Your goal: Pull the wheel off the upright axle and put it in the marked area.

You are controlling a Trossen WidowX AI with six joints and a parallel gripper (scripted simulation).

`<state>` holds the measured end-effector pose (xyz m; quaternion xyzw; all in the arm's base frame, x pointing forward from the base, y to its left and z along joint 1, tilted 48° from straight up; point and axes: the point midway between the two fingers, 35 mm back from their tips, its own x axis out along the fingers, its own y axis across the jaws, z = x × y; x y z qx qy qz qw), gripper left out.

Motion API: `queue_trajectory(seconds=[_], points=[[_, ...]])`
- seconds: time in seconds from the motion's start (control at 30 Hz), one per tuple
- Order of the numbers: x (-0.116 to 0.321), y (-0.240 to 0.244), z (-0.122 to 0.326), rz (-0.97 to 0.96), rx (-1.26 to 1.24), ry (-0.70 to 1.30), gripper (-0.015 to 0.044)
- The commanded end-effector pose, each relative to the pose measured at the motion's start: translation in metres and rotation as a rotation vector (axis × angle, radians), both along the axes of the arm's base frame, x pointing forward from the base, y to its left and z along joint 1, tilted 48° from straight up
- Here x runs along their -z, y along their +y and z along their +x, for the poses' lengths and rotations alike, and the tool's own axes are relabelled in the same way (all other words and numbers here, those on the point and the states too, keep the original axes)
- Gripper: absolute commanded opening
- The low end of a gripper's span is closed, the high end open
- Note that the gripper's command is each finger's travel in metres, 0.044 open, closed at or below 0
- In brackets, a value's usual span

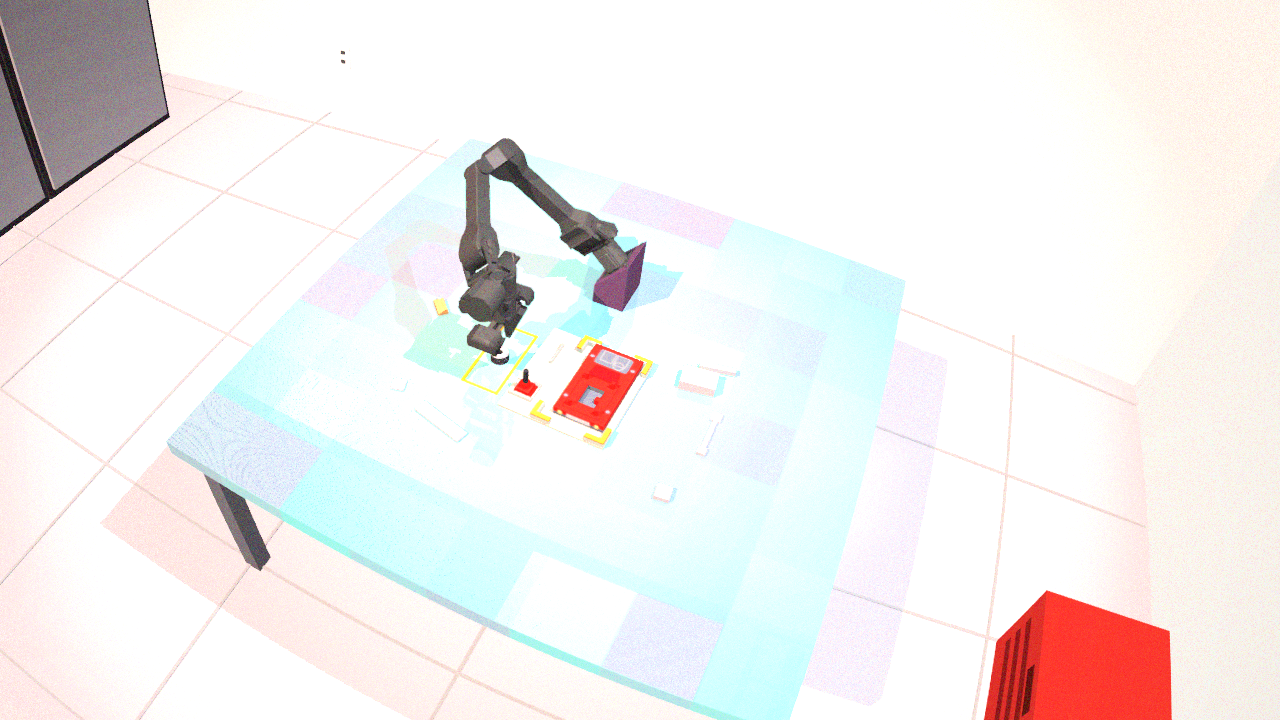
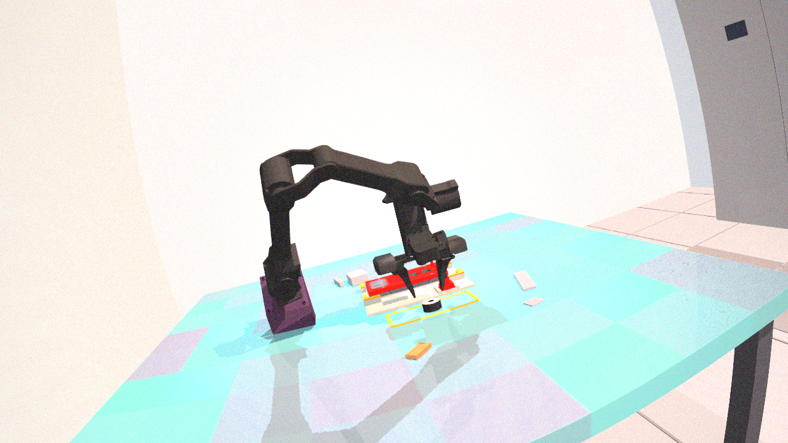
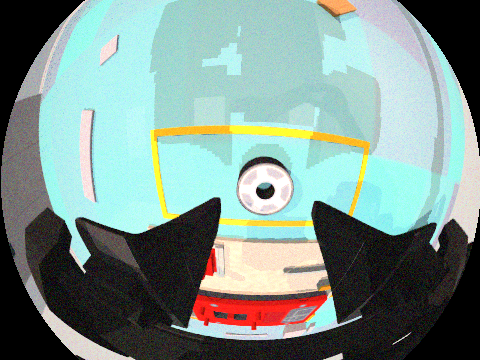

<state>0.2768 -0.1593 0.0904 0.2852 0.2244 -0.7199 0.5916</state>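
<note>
The wheel [image 1: 500,359] [image 2: 431,307] [image 3: 251,191], black with a pale face and a centre hole, lies flat inside the yellow outline of the marked area [image 1: 480,387] [image 2: 388,320] [image 3: 270,131]. My gripper [image 2: 429,292] [image 3: 268,206] is open, its fingertips apart and above the wheel with nothing held between them. In the wrist view a gap shows between the wheel and each fingertip. The upright axle [image 1: 526,376] stands bare on its red base [image 1: 525,388] [image 2: 447,285]; one finger hides the post in the exterior view.
A red panel [image 1: 581,380] [image 3: 260,306] with yellow corner brackets lies on the pale board beside the marked area. An orange block [image 1: 440,307] [image 2: 418,351] [image 3: 337,6] lies on the bare table, on the side of the area away from the board. Pale pieces, including a flat bar [image 2: 524,279] [image 3: 87,155], lie around.
</note>
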Motion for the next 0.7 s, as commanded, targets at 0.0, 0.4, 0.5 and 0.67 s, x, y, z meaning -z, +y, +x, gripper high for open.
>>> queue_trajectory(seconds=[0.0, 0.4, 0.5, 0.67], points=[[-0.023, 0.023, 0.005, -0.003, -0.002, -0.007, 0.0300], [-0.023, 0.088, -0.048, 0.009, -0.006, -0.003, 0.0440], [-0.025, 0.099, -0.062, 0.001, -0.002, -0.001, 0.0440], [-0.025, 0.099, -0.062, 0.001, -0.002, -0.001, 0.0440]])
